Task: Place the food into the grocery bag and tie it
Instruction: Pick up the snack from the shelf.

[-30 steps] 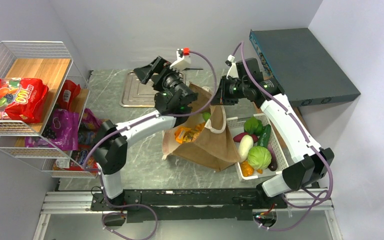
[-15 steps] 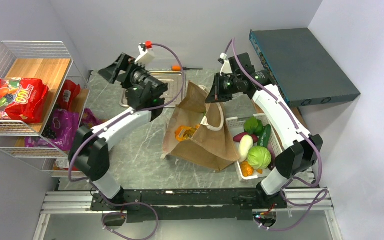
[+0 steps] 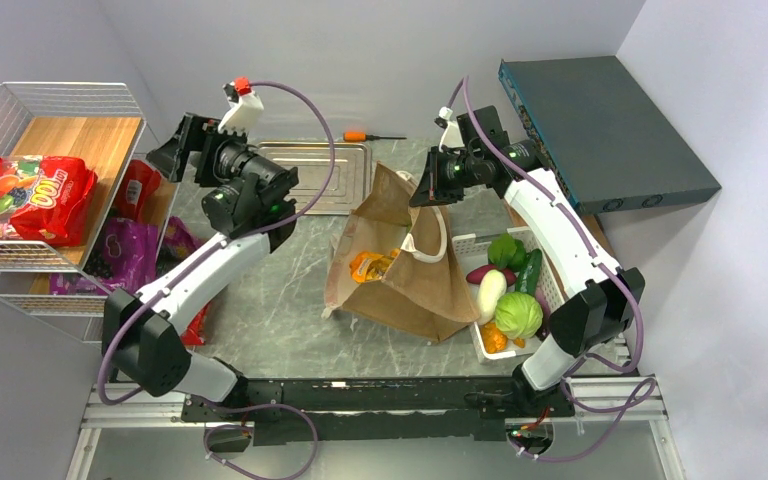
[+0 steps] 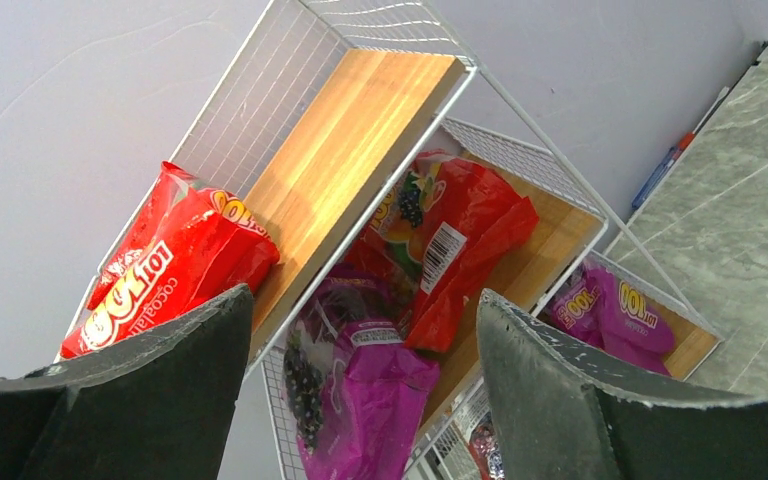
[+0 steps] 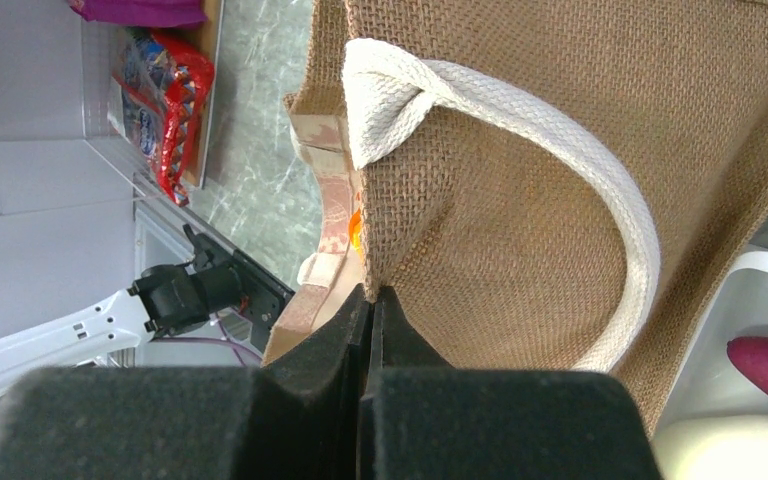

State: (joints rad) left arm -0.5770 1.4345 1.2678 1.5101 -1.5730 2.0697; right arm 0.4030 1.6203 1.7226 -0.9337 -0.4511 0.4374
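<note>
Grocery bag (image 3: 400, 285) slumps mid-surface (image 3: 280, 325), mouth open, an orange snack packet (image 3: 370, 266) showing inside. The right end effector (image 3: 422, 192) is at the bag's far top edge, fingers pressed together, pinching the burlap rim just beside the white handle (image 5: 560, 130). Left end effector (image 3: 173, 157) is well to the bag's left, spread wide and holding nothing (its wrist view faces the wire rack (image 4: 380, 30), red and purple packets on the shelves); a white basket (image 3: 552, 292) of vegetables sits just right of the bag, and a metal tray (image 3: 310, 165) and screwdriver (image 3: 362, 135) lie beyond it.
</note>
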